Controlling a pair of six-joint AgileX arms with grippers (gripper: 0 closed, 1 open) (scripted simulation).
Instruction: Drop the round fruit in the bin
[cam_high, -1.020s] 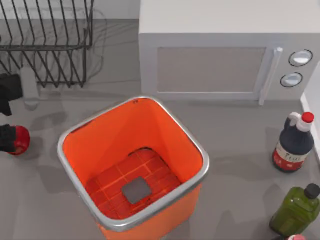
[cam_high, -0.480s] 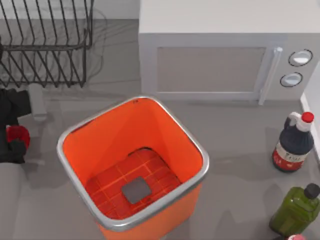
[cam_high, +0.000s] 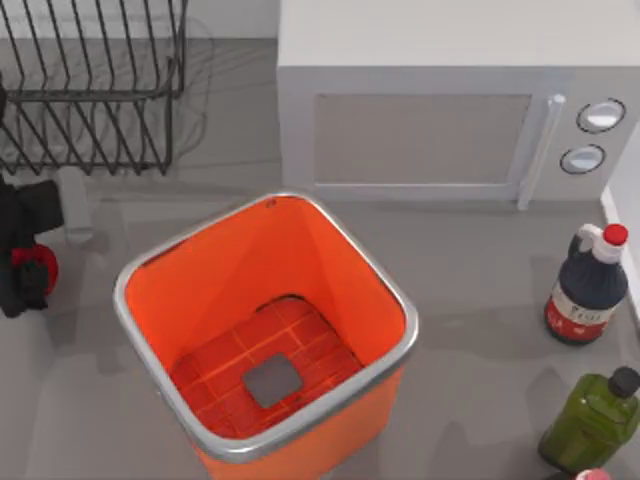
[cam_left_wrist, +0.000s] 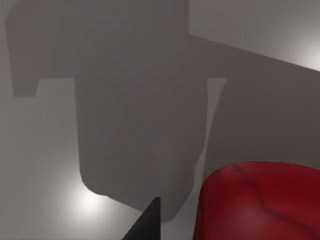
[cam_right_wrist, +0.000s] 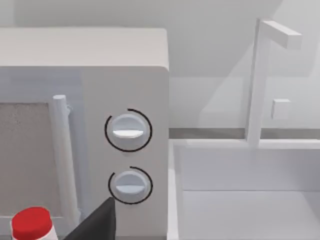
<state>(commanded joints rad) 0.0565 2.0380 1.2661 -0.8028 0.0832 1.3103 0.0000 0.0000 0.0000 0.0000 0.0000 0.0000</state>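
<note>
One left hand (cam_high: 30, 265) clamped on round fruit (cam_high: 40, 262), left of bin (cam_high: 265, 440), below wire rack (cam_high: 90, 90).

The round fruit (cam_left_wrist: 260, 202) (glossy, dark red) sits large and close above the grey counter (cam_left_wrist: 100, 50), where a broad shadow lies; 1 black fingertip (cam_left_wrist: 145, 225) shows beside it.

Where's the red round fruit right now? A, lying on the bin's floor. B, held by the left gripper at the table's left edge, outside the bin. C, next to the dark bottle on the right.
B: the round fruit sits in the left gripper, left of the bin.
</note>
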